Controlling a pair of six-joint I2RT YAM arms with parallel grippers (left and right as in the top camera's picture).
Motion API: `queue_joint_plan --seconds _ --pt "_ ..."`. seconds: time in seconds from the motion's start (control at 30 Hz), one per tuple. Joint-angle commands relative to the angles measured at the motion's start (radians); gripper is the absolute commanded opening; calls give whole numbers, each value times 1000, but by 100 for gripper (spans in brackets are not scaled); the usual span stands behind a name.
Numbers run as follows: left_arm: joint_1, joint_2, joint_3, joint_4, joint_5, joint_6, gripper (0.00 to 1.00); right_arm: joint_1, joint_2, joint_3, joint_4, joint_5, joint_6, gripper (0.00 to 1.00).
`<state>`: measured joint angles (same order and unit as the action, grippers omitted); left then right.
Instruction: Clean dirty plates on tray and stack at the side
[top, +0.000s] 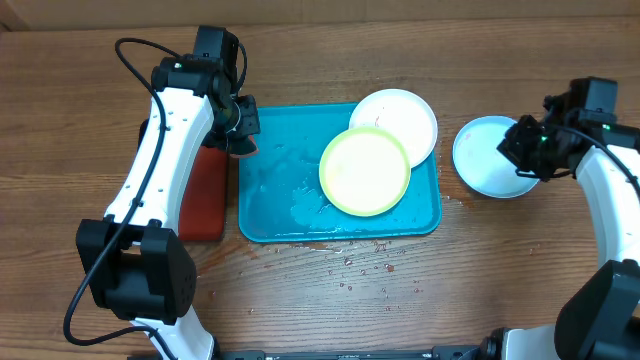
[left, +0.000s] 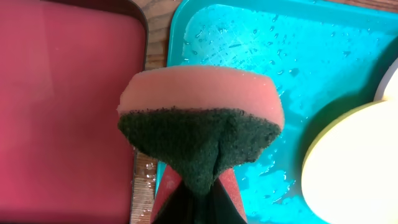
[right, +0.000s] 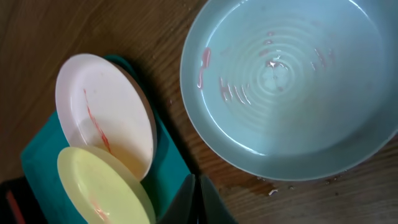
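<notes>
The bright blue tray (top: 270, 200) lies mid-table and is wet. On it the yellow-green plate (top: 364, 171) overlaps the white plate (top: 405, 112), which hangs over the tray's back right rim and bears a red streak (right: 96, 118). The pale blue plate (top: 480, 160) sits on the table right of the tray, with red smears inside (right: 273, 68). My left gripper (left: 202, 186) is shut on a pink and green sponge (left: 199, 118) above the tray's left edge. My right gripper (right: 198, 199) is shut and empty, over the pale blue plate's right edge.
A red tray with a dark rim (top: 205, 195) lies left of the blue tray, under my left arm. Water drops and crumbs (top: 360, 262) dot the wood in front of the blue tray.
</notes>
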<state>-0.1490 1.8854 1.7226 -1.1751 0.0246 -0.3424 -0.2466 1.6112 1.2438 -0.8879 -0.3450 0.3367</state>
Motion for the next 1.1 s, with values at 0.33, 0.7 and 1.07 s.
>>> queue_joint_plan --seconds 0.33,0.7,1.07 --pt "-3 9 0 4 -10 -21 5 277 -7 -137 72 -45 -75 32" --pt "-3 10 0 5 -10 -20 5 406 119 -228 259 -45 -76 38" --pt "-3 10 0 -2 -10 -16 5 445 197 -228 302 -67 -68 11"
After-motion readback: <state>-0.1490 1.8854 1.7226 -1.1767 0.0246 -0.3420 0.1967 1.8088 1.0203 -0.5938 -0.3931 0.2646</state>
